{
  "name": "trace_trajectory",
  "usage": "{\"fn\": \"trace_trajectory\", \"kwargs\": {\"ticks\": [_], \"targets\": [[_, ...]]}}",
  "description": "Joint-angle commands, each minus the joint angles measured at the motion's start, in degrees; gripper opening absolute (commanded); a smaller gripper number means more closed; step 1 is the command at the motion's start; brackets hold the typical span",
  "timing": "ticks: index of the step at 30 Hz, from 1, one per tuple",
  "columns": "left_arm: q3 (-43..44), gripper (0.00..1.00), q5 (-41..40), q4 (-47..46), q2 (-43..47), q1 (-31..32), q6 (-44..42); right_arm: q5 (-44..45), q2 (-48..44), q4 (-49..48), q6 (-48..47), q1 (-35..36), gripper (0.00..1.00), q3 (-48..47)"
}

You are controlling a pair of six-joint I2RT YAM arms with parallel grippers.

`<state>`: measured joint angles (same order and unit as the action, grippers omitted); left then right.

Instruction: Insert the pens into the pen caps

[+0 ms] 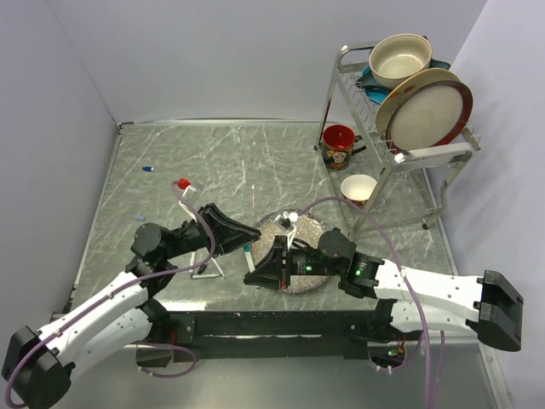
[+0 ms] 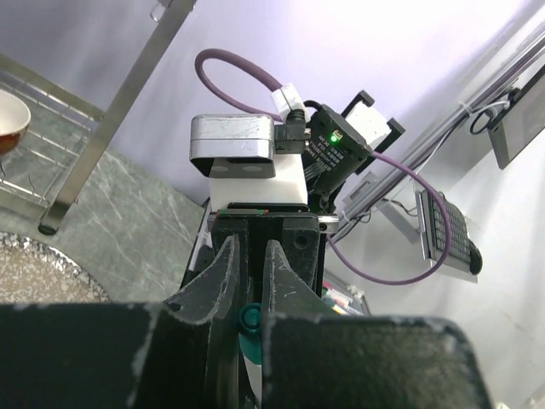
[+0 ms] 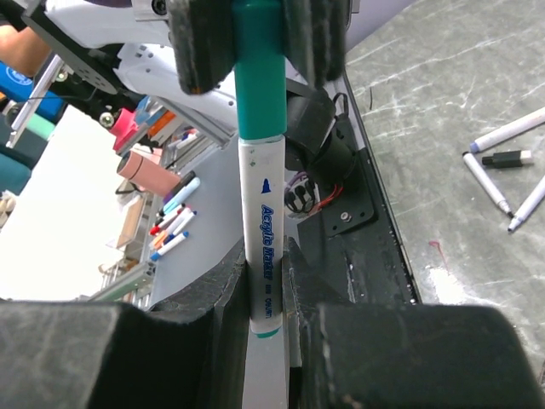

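A white-barrelled pen [image 3: 261, 213] stands upright in my right gripper [image 3: 266, 256], which is shut on its lower barrel. A teal-green pen cap [image 3: 258, 77] sits on the pen's upper end. My left gripper [image 2: 249, 247] is shut on that cap [image 2: 249, 322], its fingers [image 3: 204, 43] pressing both sides. In the top view the two grippers meet over the near-left rim of the speckled plate [image 1: 274, 225], left [image 1: 249, 241] above right [image 1: 260, 271]. More pens [image 3: 502, 141] and a black cap [image 3: 505, 158] lie on the table.
Loose white pens [image 1: 204, 271] lie left of the plate, with a small blue cap [image 1: 147, 169] further back. A dish rack [image 1: 400, 102], a red mug [image 1: 338, 146] and a white cup [image 1: 358, 187] stand at the back right.
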<state>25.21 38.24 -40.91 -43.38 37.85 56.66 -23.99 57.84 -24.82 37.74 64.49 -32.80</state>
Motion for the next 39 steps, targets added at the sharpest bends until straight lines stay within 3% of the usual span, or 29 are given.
{"fn": "trace_trajectory", "kwargs": {"ticks": [1,7,10,17,23,28,39], "targets": [[-2.6,0.01,1.5,-1.4,3.0,2.0,1.3,6.0,-1.5,-6.7,0.3,-0.9,0.0,-6.7],[-5.1,0.01,-0.7,5.4,5.8,2.9,-0.9,7.1,0.8,-4.8,-1.9,-1.5,0.0,-11.6],[-8.9,0.01,-0.2,-2.7,6.5,3.4,3.8,6.4,2.4,-6.0,-2.5,-1.8,0.0,-13.3],[-11.4,0.01,4.4,-10.0,3.1,5.7,11.6,1.4,3.1,-5.0,-8.6,-4.2,0.0,-17.8],[-11.8,0.01,1.7,-2.2,6.2,10.7,8.7,2.9,1.8,-5.2,-6.3,-5.9,0.0,-18.6],[-4.2,0.01,-2.4,16.7,7.9,14.8,-1.5,3.1,1.3,-6.6,-2.8,-7.3,0.0,-19.1],[-5.3,0.01,-1.4,21.6,8.3,17.7,-2.8,3.8,-0.4,-5.9,-3.1,-8.7,0.0,-20.0]]}}
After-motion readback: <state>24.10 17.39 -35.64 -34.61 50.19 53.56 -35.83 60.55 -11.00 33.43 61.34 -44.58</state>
